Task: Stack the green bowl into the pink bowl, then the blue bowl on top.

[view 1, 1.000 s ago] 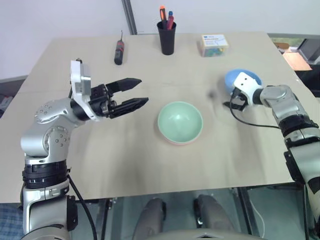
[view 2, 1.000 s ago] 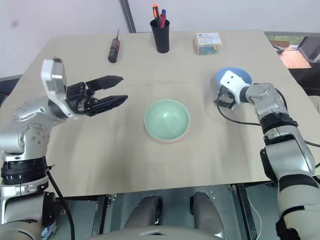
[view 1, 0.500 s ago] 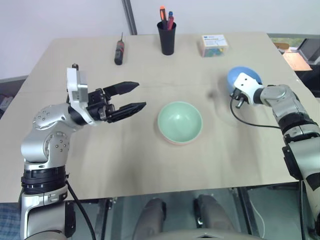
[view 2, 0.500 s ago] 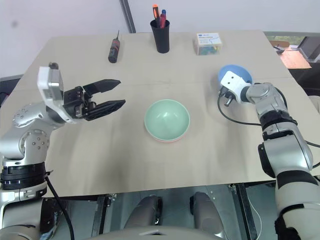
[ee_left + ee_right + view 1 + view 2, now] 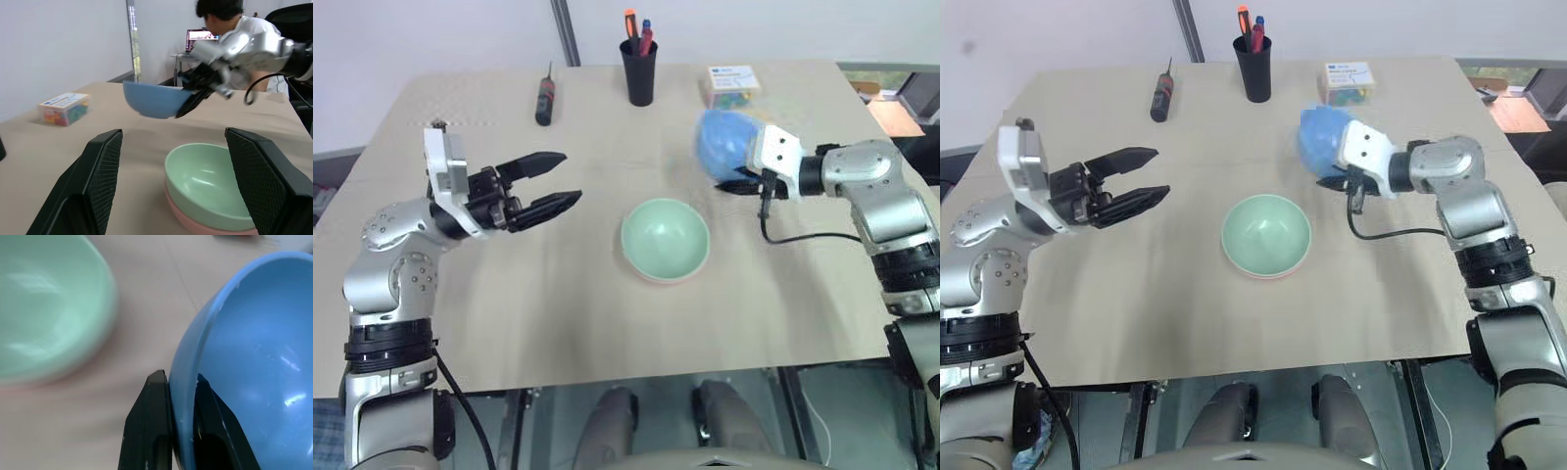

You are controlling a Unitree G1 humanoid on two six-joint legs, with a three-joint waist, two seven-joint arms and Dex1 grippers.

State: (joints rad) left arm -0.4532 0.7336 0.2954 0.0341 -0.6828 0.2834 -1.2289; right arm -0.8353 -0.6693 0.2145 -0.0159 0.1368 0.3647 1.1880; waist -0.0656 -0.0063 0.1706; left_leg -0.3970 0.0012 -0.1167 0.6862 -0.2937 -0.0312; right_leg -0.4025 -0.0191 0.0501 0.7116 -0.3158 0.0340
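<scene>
Blue bowl (image 5: 724, 143) aloft, rim pinched in closed right claw (image 5: 741, 182), beside green bowl (image 5: 666, 239).

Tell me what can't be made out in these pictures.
- Pink bowl: the green bowl nested in it hides all but a rim sliver.
- Small box: label too small to read; the lifted blue bowl overlaps its edge in the head views.
- Pen cup: the pens' lower parts are hidden inside.
- Right hand: the right wrist view's edge cuts off everything below its fingers.
</scene>
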